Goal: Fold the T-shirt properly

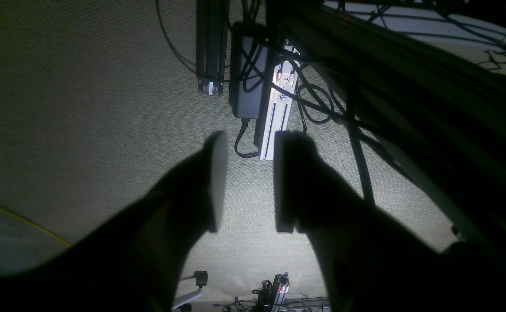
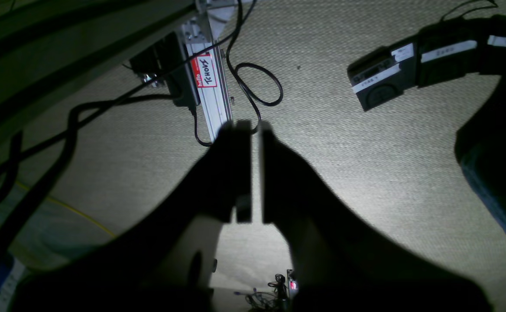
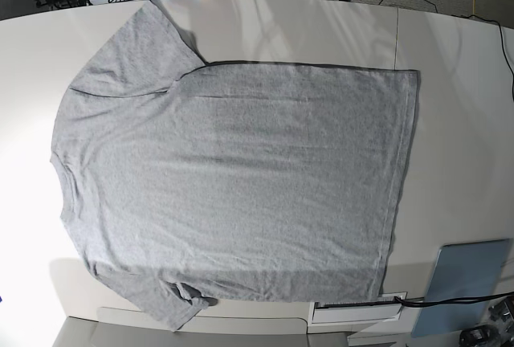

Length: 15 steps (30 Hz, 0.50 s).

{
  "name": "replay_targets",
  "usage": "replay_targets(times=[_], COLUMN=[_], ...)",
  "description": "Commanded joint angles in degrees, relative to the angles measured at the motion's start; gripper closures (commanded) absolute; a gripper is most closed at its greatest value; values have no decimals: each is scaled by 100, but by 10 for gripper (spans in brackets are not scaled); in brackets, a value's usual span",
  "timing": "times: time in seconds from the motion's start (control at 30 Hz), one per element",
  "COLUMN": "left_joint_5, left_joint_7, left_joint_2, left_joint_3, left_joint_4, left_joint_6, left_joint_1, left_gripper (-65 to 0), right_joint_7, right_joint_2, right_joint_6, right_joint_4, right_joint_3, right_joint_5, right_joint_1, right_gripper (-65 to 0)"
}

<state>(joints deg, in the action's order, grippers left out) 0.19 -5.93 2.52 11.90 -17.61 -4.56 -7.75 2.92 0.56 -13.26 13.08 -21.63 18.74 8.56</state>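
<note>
The T-shirt [image 3: 233,178] lies spread flat on the white table [image 3: 450,58] in the base view, plain grey side up, collar to the left and hem to the right. Its lower sleeve [image 3: 173,303] is slightly rumpled at the front edge. Neither arm appears in that view. In the left wrist view my left gripper [image 1: 253,143] is open and empty, over carpet. In the right wrist view my right gripper [image 2: 255,130] is shut but for a thin slit, holding nothing. Both wrist views face the floor and show no shirt.
A bluish-grey panel [image 3: 470,275] lies at the table's front right corner, beside a white slip [image 3: 357,308] and a black cable. Below the table are an aluminium rail [image 2: 212,99], looping cables [image 2: 257,86] and a dark labelled unit [image 2: 383,78].
</note>
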Motion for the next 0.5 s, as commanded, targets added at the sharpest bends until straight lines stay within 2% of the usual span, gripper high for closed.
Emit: replay_targets(times=[0.0,0.47], left_joint_5=[-13,-11], left_joint_7=[0,0], left_joint_2=[4,7], left_joint_3=[-13,-13], left_joint_4=[-24,-28], left_joint_6=[-42,-146], left_joint_1=[-20,-85], left_gripper=[-198,-198], right_joint_7=[-33,28], right_joint_2=[44,122], right_joint_6=[-24,-22], right_joint_4=[15,13], right_joint_3=[-9,-9], right_joint_5=[-22,-24], right_joint_1=[20,35], right_gripper=[-39,-39])
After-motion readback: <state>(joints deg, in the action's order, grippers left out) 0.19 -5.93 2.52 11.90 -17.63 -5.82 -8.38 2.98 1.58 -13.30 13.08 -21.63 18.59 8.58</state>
